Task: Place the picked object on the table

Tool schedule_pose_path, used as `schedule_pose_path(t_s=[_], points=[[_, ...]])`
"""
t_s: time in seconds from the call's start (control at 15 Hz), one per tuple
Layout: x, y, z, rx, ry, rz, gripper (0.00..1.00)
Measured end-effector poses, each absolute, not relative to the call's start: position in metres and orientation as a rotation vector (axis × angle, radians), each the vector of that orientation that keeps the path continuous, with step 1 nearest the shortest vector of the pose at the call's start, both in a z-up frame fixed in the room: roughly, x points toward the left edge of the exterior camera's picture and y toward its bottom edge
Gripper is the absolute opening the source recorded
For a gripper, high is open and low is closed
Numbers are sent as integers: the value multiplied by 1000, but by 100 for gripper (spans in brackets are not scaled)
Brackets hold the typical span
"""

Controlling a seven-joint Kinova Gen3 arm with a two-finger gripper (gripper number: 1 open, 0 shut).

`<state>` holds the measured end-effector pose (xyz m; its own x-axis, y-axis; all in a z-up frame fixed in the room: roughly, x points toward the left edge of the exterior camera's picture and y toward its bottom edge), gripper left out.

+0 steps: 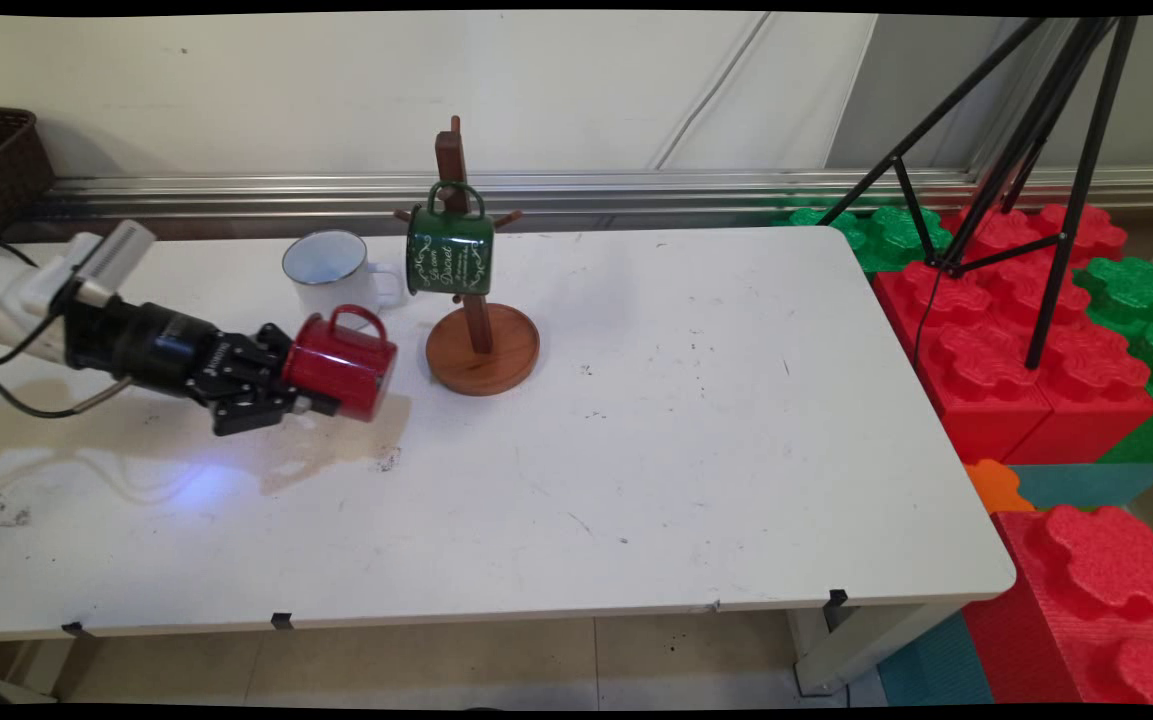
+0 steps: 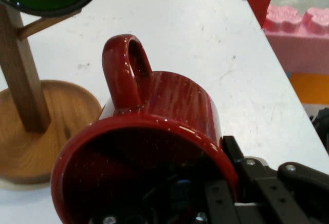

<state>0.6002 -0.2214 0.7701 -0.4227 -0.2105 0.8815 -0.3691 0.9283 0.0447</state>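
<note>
Red enamel mug (image 1: 344, 362), left of centre frame, lies on its side off the table, handle up, the gripper (image 1: 308, 395) clenched on its rim. A shallow rim pinch could let it twist or slip. Behind it a white mug (image 1: 328, 270); right, a green mug (image 1: 449, 252) on the wooden mug tree (image 1: 481, 345), its script unreadable.

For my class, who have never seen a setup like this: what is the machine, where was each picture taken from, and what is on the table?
The machine is a robot arm ending in a black two-finger gripper. One picture looks down across the white table; the other comes from a camera on the hand itself. The gripper is shut on the rim of a red mug, held on its side, handle up. Nearby stand a white mug and a wooden mug stand with a green mug hanging on it.
</note>
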Motion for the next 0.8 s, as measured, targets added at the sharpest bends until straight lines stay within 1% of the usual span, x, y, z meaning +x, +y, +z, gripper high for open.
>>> schedule_pose_path(t_s=[0.4,0.8], points=[[629,-199,794,388,-2139,257,0],[645,-188,812,378,-2226,316,0]])
